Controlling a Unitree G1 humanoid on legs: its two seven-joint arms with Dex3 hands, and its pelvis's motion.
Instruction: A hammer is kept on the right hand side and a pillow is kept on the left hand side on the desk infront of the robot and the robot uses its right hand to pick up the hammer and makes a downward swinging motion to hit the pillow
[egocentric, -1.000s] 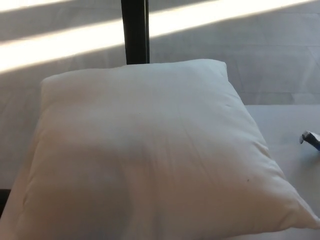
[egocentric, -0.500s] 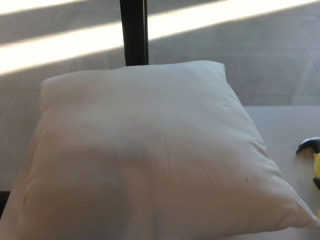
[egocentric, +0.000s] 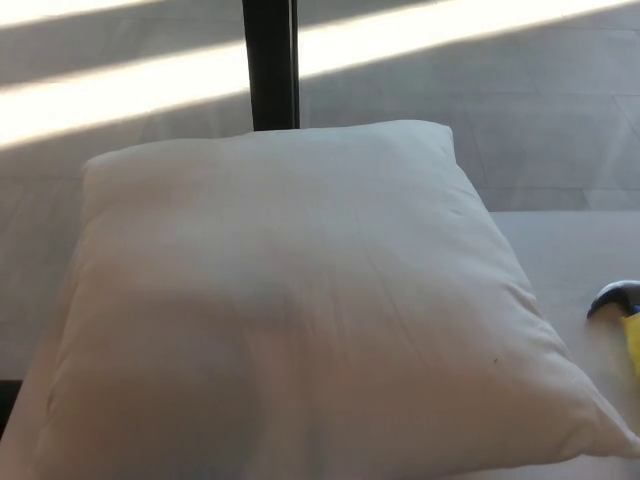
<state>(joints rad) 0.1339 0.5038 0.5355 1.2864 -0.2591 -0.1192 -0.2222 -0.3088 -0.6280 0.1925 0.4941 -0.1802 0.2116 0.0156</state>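
A large white pillow (egocentric: 290, 310) fills most of the head view, lying flat on the pale desk (egocentric: 570, 250). At the right edge the hammer (egocentric: 622, 315) shows only in part: a dark metal head and the top of a yellow handle, cut off by the frame. It lies to the right of the pillow, apart from it. Neither of my hands shows in the picture.
A black vertical post (egocentric: 270, 65) stands behind the pillow at the top centre. Bright sunlit stripes cross the floor beyond the desk. A strip of bare desk lies between the pillow's right corner and the hammer.
The hammer at the right edge has shifted: its dark head now sits a little lower, and more of the yellow handle shows than a second ago. The pillow has not moved.
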